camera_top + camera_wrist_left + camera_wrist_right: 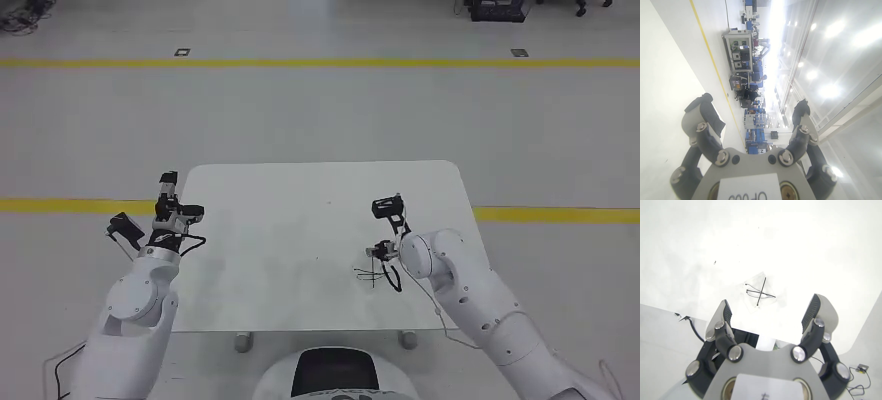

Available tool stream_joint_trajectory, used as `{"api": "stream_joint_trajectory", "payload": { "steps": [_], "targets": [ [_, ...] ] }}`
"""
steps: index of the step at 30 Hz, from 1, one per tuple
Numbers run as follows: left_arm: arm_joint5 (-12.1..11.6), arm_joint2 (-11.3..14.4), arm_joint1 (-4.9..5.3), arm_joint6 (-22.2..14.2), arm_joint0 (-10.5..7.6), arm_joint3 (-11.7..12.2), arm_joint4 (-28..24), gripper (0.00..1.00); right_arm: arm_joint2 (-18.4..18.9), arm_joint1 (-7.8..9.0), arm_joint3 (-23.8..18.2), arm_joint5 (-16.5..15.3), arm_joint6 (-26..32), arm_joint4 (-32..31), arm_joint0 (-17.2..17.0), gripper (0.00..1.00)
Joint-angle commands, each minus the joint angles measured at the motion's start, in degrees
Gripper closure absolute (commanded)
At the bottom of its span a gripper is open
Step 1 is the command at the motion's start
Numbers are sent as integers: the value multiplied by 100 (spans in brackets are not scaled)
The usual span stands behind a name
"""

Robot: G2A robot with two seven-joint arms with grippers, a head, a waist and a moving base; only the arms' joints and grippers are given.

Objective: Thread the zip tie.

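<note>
Toward the robot's right on the table [300, 200], the zip ties [761, 292] are lying crossed, the right gripper [770, 301] is hovering released near them, likely lining up a pick, and the left gripper [754, 99], also released, is pointing away beside the table's left edge.

The left gripper [753, 102] points level and outward, spread wide; the right gripper [770, 306] tilts downward, equally spread.
</note>
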Motion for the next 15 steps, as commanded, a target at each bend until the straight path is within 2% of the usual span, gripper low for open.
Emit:
{"api": "stream_joint_trajectory", "payload": {
  "steps": [1, 2, 12, 15],
  "targets": [
    [0, 0, 0, 0, 0, 0, 0, 0, -77, -80, 264, 0, 203, 25, 134, 0],
    [0, 0, 0, 0, 0, 0, 0, 0, -111, -118, 337, 0, 241, -4, 199, 0],
    [0, 0, 0, 0, 0, 0, 0, 0, -111, -118, 337, 0, 241, -4, 199, 0],
    [0, 0, 0, 0, 0, 0, 0, 0, -377, -156, 563, -284, 355, -110, 262, 0]
  ]
}}
